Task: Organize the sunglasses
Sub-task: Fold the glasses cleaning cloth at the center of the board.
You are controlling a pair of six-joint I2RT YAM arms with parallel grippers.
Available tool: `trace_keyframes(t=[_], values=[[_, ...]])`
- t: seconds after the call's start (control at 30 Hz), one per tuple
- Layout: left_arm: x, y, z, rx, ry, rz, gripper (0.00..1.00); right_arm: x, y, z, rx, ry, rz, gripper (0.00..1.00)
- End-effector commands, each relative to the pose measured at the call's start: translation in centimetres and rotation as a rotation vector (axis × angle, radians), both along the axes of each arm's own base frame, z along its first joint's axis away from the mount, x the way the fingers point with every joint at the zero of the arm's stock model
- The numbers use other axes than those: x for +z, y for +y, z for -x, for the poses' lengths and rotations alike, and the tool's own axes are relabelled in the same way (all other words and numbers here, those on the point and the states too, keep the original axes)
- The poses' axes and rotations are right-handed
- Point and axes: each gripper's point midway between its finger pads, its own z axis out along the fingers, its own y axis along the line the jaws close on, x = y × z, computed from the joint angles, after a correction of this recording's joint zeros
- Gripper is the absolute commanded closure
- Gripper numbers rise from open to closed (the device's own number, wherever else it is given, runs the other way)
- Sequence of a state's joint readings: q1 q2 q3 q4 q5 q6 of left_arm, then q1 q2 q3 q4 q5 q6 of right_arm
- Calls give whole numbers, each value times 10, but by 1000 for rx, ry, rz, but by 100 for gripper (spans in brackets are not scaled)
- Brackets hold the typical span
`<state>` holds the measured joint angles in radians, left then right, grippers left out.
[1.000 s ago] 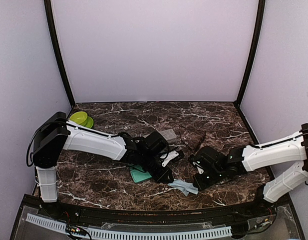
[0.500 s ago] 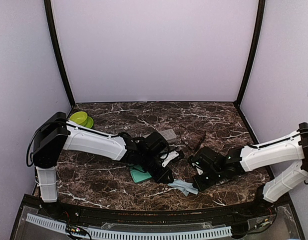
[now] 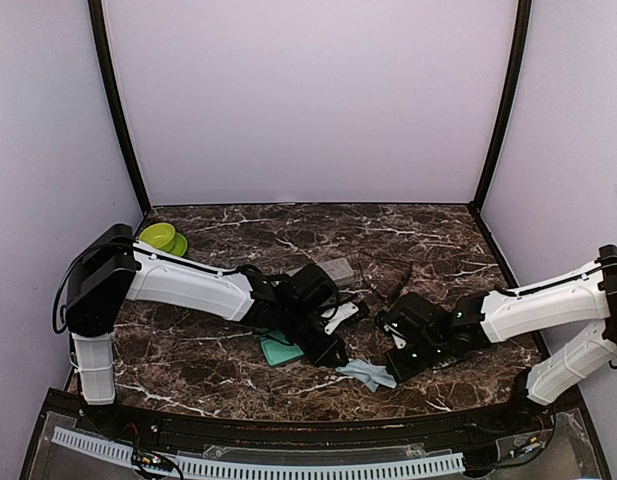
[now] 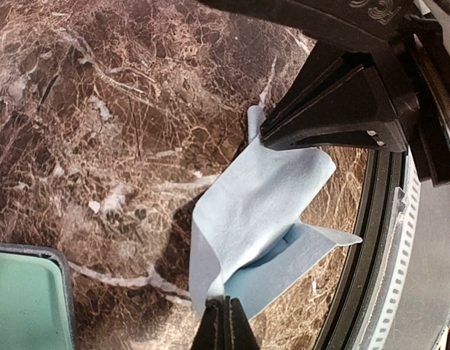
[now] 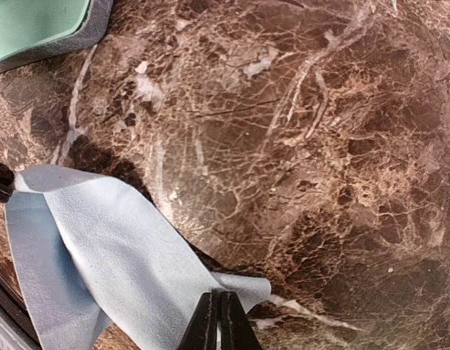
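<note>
**Both end effectors pinch one cloth; the sunglasses are hardly to be seen**

We cannot find the sunglasses with certainty. Neither wrist view shows them. In the top view a thin dark shape (image 3: 401, 280) lies on the dark brown, marble-patterned surface (image 3: 438, 235) just behind the right arm's wrist. It may be the dark-framed pair, but it is too small for us to tell. The pink-purple pair we do not see at all.

What is handled now is the soft light blue square cloth (image 4: 261, 211), near the front edge of the surface. The left end effector (image 4: 225, 324) is fully closed on one corner of it. The right end effector (image 5: 217, 321) is also closed, on the opposite corner. The cloth hangs between them with folds and a loose flap, partly lifted, and its shadow falls on the surface below.

We judge that the two corners are held so that the arms can pull the cloth flat, or fold it, before it is put away with the glasses. One arm alone would only drag it.

Just beside the cloth, under the left arm, lies an open rectangular grey case with a mint-green lining (image 3: 278, 350), probably kept near to receive things. A closed grey rectangular case (image 3: 336, 270) lies further back. A lime-green bowl (image 3: 160, 237) stands well apart, in the far left corner.
</note>
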<state>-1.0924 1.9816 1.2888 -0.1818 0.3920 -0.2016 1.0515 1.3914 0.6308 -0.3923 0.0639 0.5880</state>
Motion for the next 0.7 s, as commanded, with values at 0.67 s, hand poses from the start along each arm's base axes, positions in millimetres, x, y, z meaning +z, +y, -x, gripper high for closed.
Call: trace_keyframes(t=[0.67], values=[[24,-3,-3,0,-50,29,100,36,10,-13,11,-95,-56,100]])
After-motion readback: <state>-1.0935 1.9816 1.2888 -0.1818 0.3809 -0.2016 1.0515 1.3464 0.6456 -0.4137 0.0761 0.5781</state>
